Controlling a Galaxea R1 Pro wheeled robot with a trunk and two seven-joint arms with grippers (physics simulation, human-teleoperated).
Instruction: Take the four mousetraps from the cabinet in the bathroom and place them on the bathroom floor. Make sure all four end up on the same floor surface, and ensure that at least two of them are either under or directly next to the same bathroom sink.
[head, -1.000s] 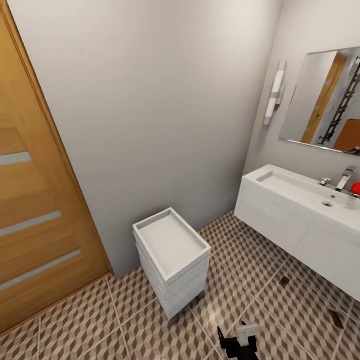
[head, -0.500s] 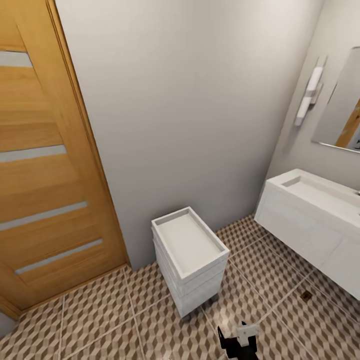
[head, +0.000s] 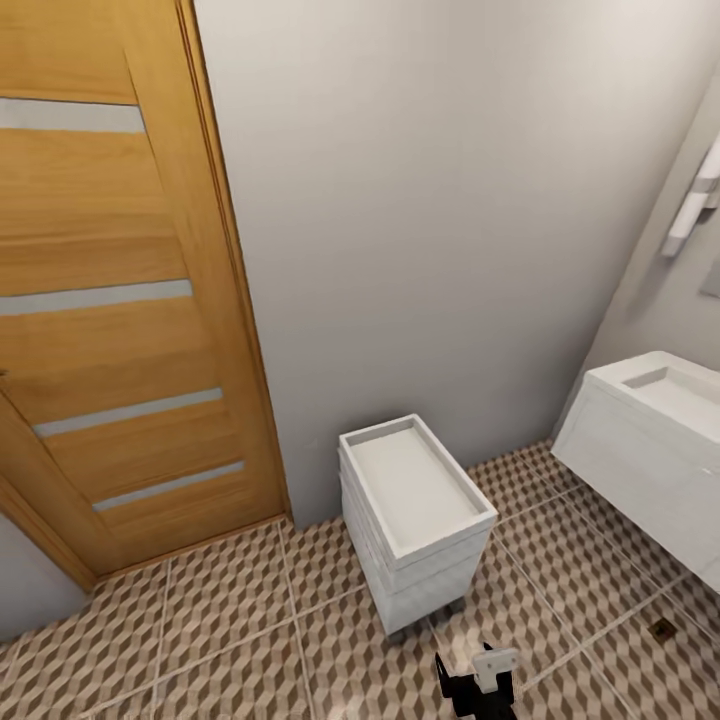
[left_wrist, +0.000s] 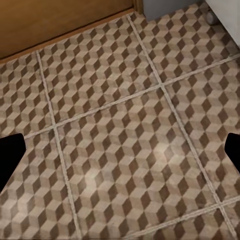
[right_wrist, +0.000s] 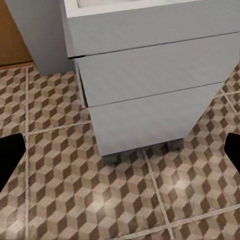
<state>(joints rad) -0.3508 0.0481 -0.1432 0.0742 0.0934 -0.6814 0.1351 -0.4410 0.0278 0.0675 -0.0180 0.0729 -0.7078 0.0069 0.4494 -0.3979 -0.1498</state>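
The bathroom floor (head: 230, 620) of cube-patterned tiles spreads below me. At the right edge stands the bathroom sink (head: 665, 395) on its white vanity. A tiny brown flat piece (head: 660, 628), possibly a mousetrap, lies on the tiles in front of the vanity; it is too small to make out. The cabinet is out of view. My left gripper (left_wrist: 120, 152) hangs open over bare tiles. My right gripper (right_wrist: 120, 152) is open too, facing the lower drawers of a white drawer unit (right_wrist: 150, 75), with nothing between its fingers.
A white drawer unit (head: 415, 515) on small casters stands against the grey wall. An orange wooden door (head: 120, 300) with pale stripes takes up the left. A black and white robot part (head: 478, 685) shows at the bottom edge. A wall lamp (head: 692, 210) hangs above the sink.
The camera has turned left: the door has come further into view, the sink has slid to the right edge and the mirror has left the picture. Nothing itself has moved.
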